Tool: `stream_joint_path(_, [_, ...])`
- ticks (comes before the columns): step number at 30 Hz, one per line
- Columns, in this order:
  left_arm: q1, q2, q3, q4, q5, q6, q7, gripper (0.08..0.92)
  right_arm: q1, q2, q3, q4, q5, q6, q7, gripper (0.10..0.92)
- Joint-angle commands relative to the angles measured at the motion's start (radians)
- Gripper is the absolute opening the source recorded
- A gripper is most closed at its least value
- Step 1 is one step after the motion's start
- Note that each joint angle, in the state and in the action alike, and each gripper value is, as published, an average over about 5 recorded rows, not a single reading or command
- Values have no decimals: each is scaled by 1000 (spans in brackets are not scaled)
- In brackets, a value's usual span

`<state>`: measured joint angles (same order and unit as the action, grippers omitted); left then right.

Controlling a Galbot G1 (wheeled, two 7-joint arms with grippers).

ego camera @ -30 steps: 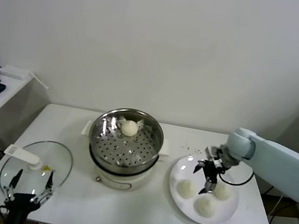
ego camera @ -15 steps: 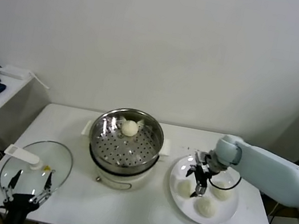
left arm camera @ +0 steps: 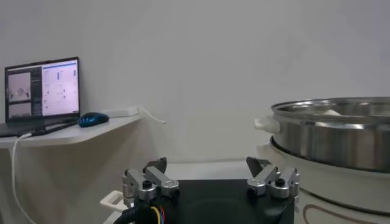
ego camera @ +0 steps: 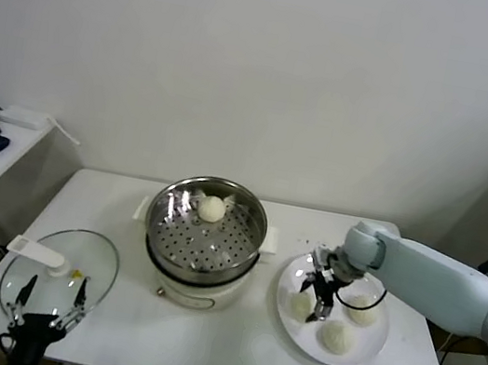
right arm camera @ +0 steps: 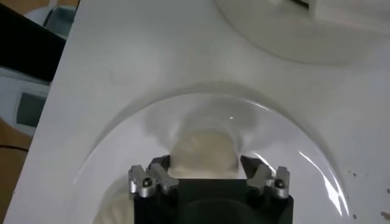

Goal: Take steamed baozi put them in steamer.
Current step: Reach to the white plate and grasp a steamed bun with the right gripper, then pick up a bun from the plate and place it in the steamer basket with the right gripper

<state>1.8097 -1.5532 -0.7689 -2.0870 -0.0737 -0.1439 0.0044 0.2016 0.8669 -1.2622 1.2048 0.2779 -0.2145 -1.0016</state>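
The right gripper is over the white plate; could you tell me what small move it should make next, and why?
Probably lower a little and close. The right gripper is open with its fingers either side of a round cream-white baozi on the flat white plate, not yet clamped; the shiny steel steamer basket holds one bun.

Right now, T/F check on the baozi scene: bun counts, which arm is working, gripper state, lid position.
1. One baozi lies in the steamer. True.
2. The plate holds two buns. False: three buns are on it.
3. The right gripper is open over the bun nearest the steamer, fingers either side of it in the right wrist view. True.
4. The glass lid sits on the steamer. False: it lies on the table, off on the robot's left.
5. The left gripper holds a bun. False: it is open and empty, parked by the lid.
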Motion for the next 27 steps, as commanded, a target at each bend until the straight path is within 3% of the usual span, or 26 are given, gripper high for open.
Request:
stream_joint_path(1, [-1,0,0,0,1,2,1,823,-5,8,1,-7,-5,-1,-6,640])
stream_joint_path(14, [-3,-1,1,-3,0,4,1,823,37,-6,22,3,39,-5,-8,594])
stream_joint_path(27, [-8,-3,6,-13,3,12,2,823,406,-44,-111,36,295,-8,-24,594])
